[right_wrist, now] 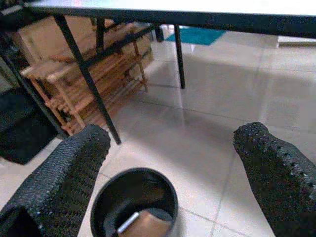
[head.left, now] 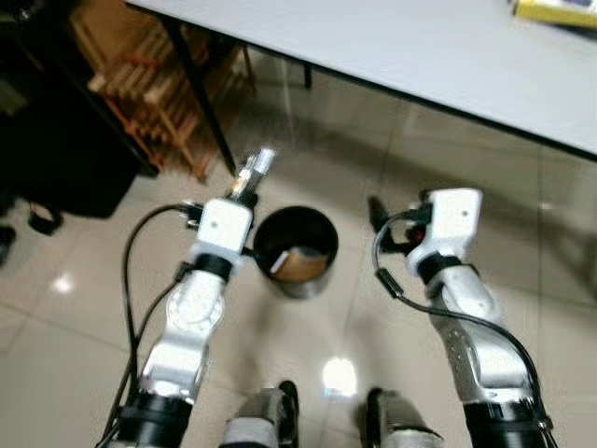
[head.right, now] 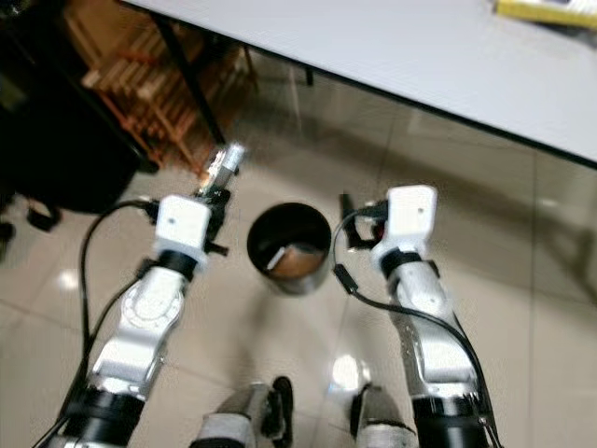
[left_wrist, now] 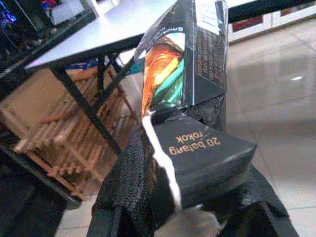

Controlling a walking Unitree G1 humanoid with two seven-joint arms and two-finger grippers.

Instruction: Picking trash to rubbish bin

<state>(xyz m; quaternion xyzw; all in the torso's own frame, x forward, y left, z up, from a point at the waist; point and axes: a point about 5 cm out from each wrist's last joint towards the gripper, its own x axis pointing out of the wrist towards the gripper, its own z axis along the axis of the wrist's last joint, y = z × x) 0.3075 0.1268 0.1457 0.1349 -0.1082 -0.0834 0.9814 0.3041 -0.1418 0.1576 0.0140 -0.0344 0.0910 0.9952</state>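
We are standing over a black rubbish bin [head.left: 297, 250] sitting on the glossy tiled floor [head.left: 354, 317], roughly at centre of the head view, between our two raised arms. The left gripper [left_wrist: 197, 163] is pinching a crumpled cigarette pack [left_wrist: 185, 69], black with orange and teal print; in the head view the pack [head.left: 254, 174] is sitting at about 10 o'clock from the bin, just outside its rim and above floor level. The right gripper [right_wrist: 173, 168] is hovering with its fingers [right_wrist: 64, 173] spread wide and nothing between them, at about 3 o'clock from the bin; its wrist camera is looking down onto the bin [right_wrist: 134, 202]. Inside the bin we are seeing a brown paper-like piece [head.left: 300, 265] and a pale stick-like scrap [right_wrist: 128, 222]. A white table [head.left: 420, 56] with black legs is running across 12 to 2 o'clock, with a yellow object [head.left: 555, 11] at its far edge. A wooden rack [head.left: 154, 84] is standing at 10 to 11 o'clock, beside a dark bulky object [head.left: 56, 149]
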